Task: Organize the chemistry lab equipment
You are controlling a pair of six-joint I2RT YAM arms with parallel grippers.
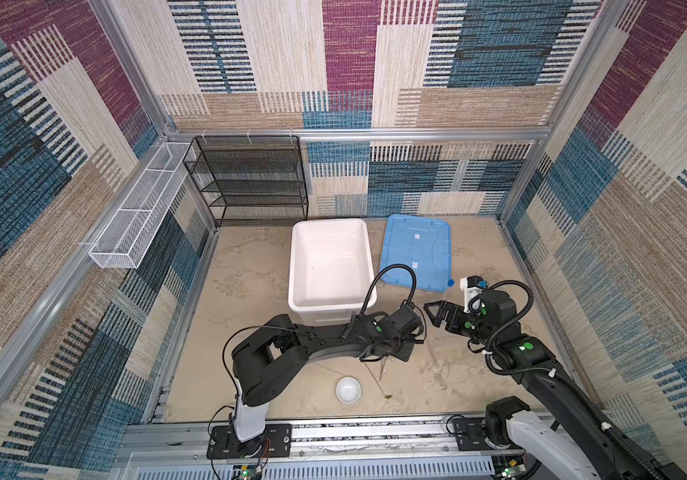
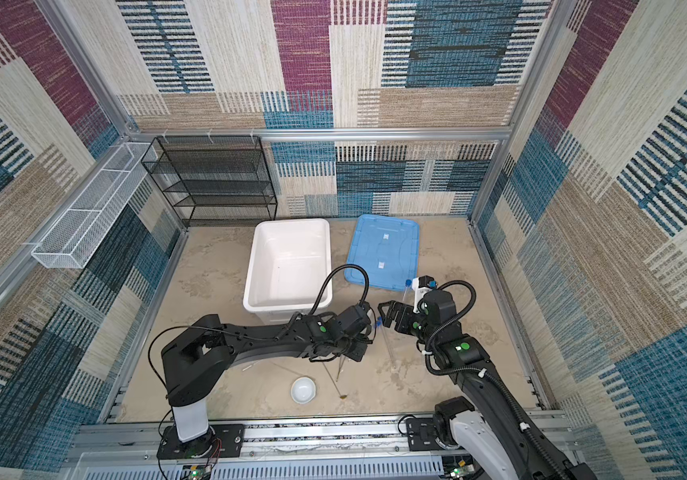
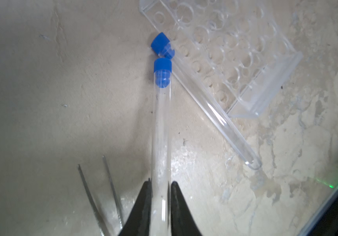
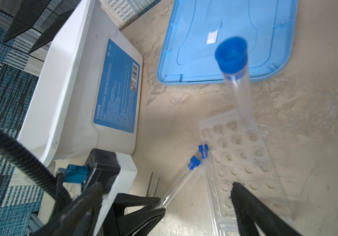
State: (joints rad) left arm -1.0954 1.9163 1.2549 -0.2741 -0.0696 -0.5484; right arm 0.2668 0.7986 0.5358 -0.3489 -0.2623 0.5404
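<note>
My left gripper (image 3: 161,183) is shut on the lower end of a clear blue-capped test tube (image 3: 161,126), which stays low over the table. A second tube (image 3: 205,102) lies beside it against the transparent tube rack (image 3: 245,51), the two caps nearly touching. A third tube (image 4: 237,81) stands upright in the rack (image 4: 245,163). My right gripper (image 1: 433,313) is open and empty, just right of the left gripper (image 2: 369,332). Near the front lie the metal tweezers (image 1: 382,370), the long spoon (image 1: 387,397) and the white dish (image 1: 348,389).
The big white tub (image 1: 329,232) stands just behind the left arm, with the flat blue lid (image 1: 416,249) to its right. A black mesh shelf (image 1: 250,178) stands at the back left. A white wire basket (image 1: 138,220) hangs on the left wall.
</note>
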